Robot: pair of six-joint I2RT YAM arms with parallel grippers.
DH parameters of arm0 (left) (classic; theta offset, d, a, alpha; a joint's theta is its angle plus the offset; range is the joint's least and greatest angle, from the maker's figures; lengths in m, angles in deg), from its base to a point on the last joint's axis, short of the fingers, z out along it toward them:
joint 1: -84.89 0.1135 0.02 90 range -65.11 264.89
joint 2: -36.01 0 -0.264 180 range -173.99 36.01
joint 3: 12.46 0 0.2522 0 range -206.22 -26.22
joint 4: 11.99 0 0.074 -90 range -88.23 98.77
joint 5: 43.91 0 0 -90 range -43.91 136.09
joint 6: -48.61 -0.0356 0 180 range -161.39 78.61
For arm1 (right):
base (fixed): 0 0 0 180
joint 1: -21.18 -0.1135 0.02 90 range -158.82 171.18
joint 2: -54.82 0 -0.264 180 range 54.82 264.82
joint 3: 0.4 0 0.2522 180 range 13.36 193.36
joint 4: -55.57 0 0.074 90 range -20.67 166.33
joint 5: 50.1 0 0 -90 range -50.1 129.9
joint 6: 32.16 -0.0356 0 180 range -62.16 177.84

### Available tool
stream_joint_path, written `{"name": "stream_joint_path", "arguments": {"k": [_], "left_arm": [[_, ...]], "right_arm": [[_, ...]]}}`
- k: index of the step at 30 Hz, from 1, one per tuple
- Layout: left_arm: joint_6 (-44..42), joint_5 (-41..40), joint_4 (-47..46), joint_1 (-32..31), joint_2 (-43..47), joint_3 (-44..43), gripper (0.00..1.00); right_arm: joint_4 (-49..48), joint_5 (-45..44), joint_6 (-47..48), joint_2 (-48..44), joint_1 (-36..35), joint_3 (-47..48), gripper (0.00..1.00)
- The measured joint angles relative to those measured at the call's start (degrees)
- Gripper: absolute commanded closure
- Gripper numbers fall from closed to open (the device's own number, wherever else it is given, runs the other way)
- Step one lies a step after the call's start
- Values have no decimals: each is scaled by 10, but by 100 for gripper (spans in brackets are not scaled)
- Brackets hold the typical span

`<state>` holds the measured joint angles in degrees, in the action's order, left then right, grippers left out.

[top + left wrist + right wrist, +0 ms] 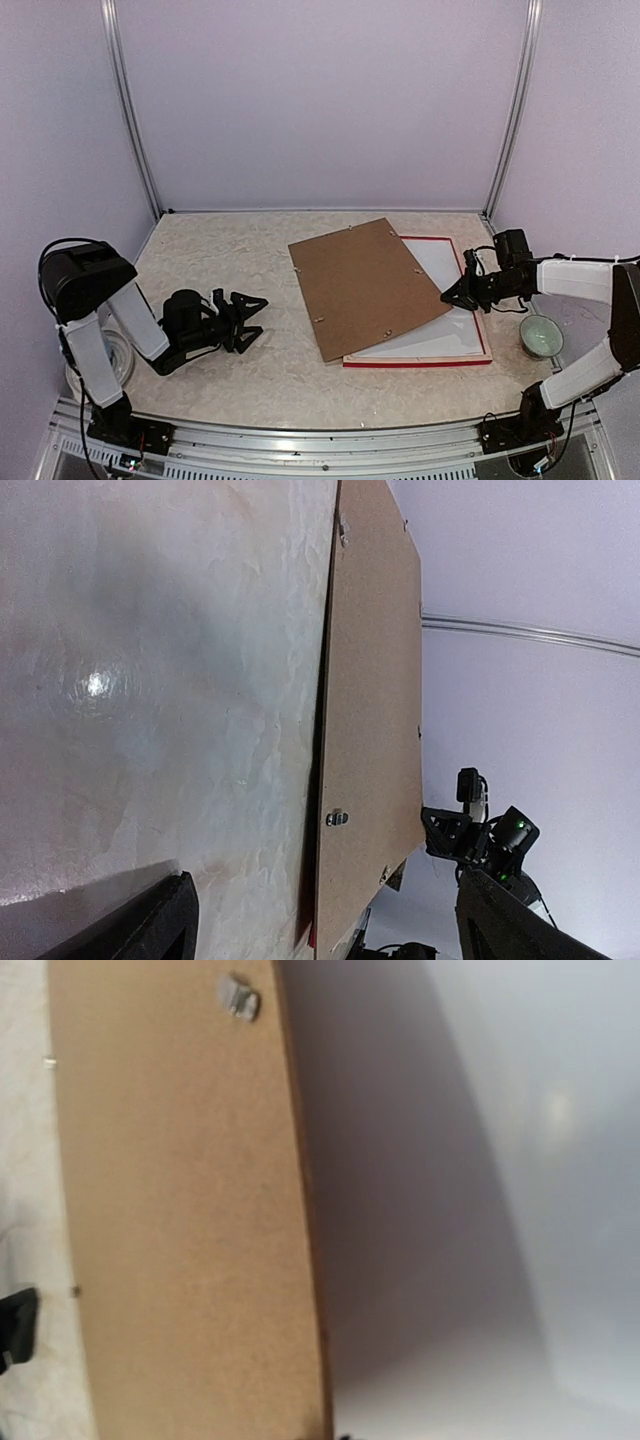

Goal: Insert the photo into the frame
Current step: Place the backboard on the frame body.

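The frame (415, 361) lies flat at the right, red edge showing, with a white sheet (452, 335) inside it. The cat print is not visible; I cannot tell if the white sheet is its back. The brown backing board (365, 285) lies askew over the frame's left part. My right gripper (452, 296) is at the board's right corner, shut on it, and the edge is lifted. The right wrist view shows the board (180, 1210) casting a shadow on the white sheet (480, 1210). My left gripper (250, 322) is open and empty on the table, left of the board (370, 680).
A pale green bowl (541, 335) stands at the right, beside the frame and under my right arm. A white round object (120, 360) sits at the left behind my left arm. Small metal clips (337, 818) stud the board's edges.
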<state>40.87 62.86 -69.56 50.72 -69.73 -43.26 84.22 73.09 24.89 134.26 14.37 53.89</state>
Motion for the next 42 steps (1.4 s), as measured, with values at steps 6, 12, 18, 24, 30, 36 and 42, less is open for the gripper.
{"name": "stream_joint_path", "arguments": {"k": [6,12,18,24,30,36,42], "left_arm": [[0,2,0,0,-1,0,12],[0,4,-2,0,-2,0,12],[0,6,-8,0,-6,0,12],[3,8,-19,0,-13,0,12],[5,9,-31,0,-20,0,12],[9,9,-40,0,-24,3,12],[9,9,-40,0,-21,7,12]], "right_arm": [[6,-14,6,-3,10,-20,100],[0,-31,10,-3,10,-29,88],[42,-113,14,-2,14,-45,59],[78,-153,19,-11,16,-47,39],[111,-187,17,-34,17,-25,27],[122,-210,17,-38,37,33,24],[101,-204,19,18,78,71,20]]}}
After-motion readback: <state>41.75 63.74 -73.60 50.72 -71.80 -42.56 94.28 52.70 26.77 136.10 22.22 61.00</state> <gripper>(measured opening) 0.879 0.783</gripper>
